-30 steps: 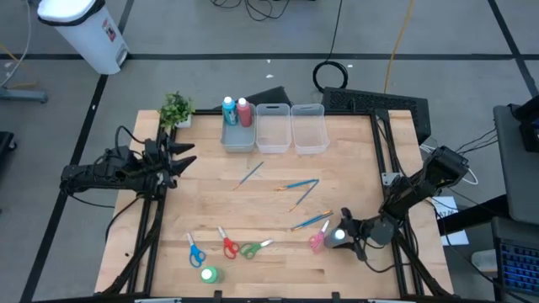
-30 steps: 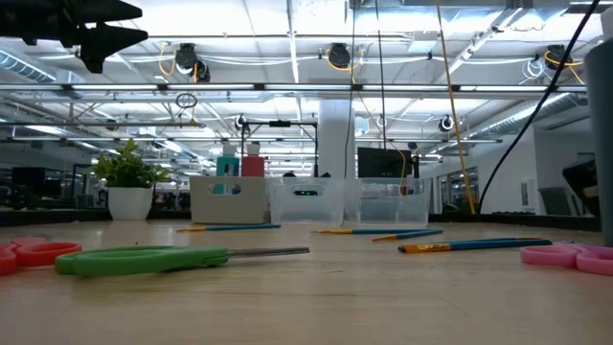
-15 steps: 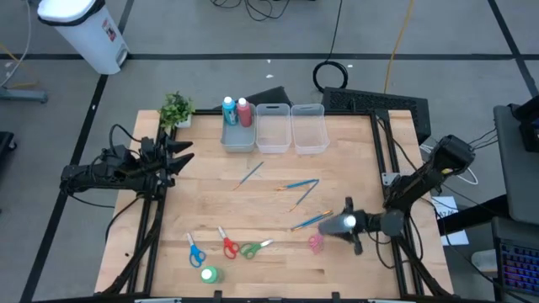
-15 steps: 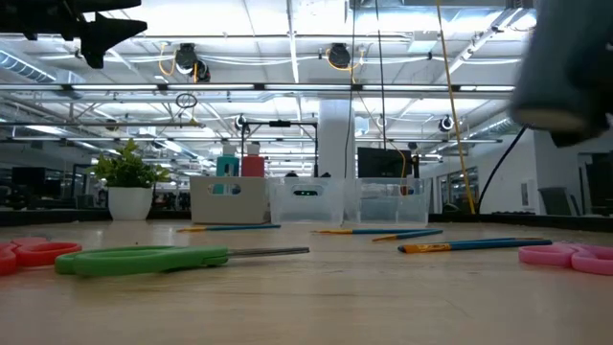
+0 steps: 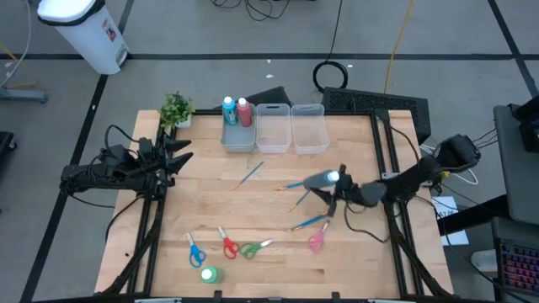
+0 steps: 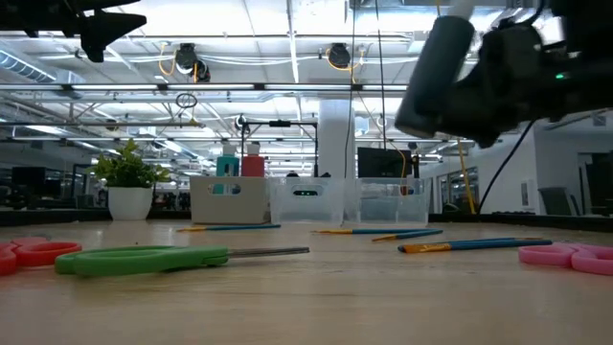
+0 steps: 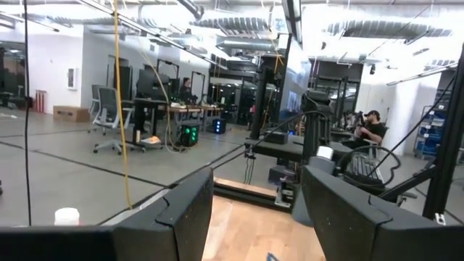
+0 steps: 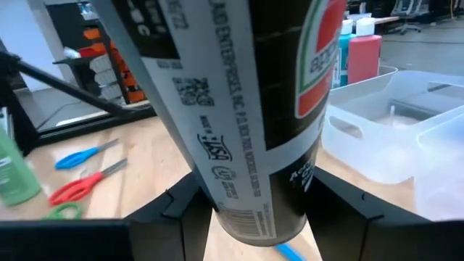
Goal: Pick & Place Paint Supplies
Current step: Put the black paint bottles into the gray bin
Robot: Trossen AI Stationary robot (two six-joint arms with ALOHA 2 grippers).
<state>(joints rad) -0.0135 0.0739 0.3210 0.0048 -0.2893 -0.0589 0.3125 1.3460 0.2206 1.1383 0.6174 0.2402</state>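
Dark grey bottle clamped in right gripper, long axis steeply tilted, cap pointing up and right.

Three bins line the surface's far edge. Potted plant at its corner; white trash can on the floor beyond.

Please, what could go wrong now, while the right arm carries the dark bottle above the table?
The right gripper holds the dark paint bottle tilted, gripped near one end, so it might slip and fall on the brushes lying below. The leftmost bin already holds the blue bottle and the red bottle; setting a third one in there may knock them over.
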